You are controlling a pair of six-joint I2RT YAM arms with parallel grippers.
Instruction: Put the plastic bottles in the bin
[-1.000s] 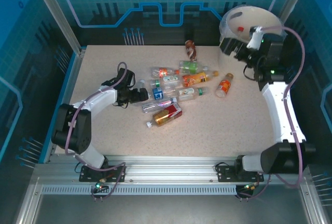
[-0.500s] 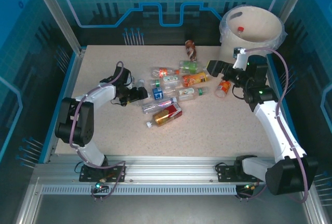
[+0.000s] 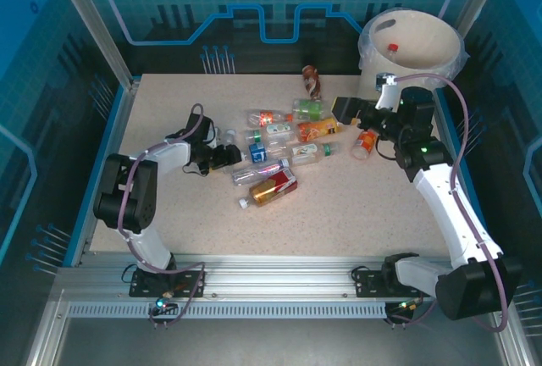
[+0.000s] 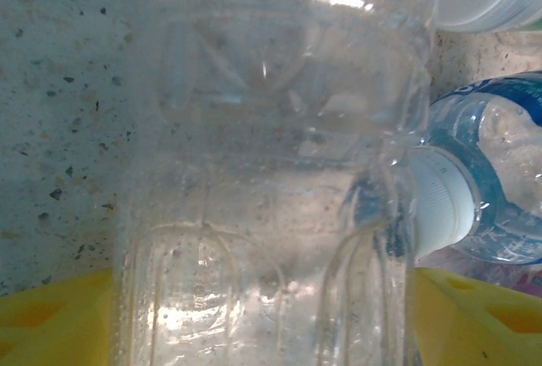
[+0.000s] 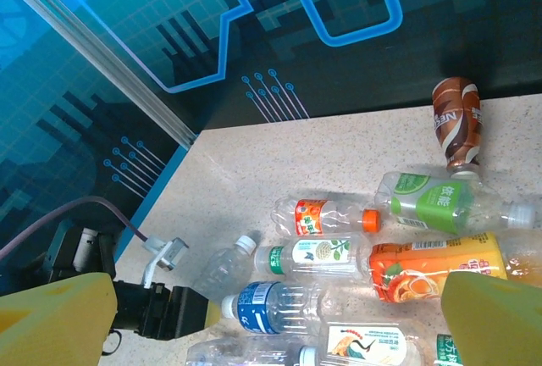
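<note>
A red-capped plastic bottle (image 3: 392,47) is seen in the round cream-white bin (image 3: 428,40); most clear plastic bottles (image 3: 318,129) are left on the counter (image 3: 339,213). One unlabelled clear bottle (image 4: 262,171) is straddled by the left hand (image 3: 227,156), its grip not to be told; the right hand (image 3: 349,110) is spread wide, with nothing in it.

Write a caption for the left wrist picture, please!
Yellow fingers of the left claw flank a clear ribbed plastic bottle on the speckled table, beside a blue-labelled white-capped bottle.

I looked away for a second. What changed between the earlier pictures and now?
The right gripper moved slightly away from the bin, still high above the table, jaws open and empty. The left gripper stayed at a clear bottle on the pile's left edge, fingers either side; grip uncertain. Pile and bin did not move.
</note>
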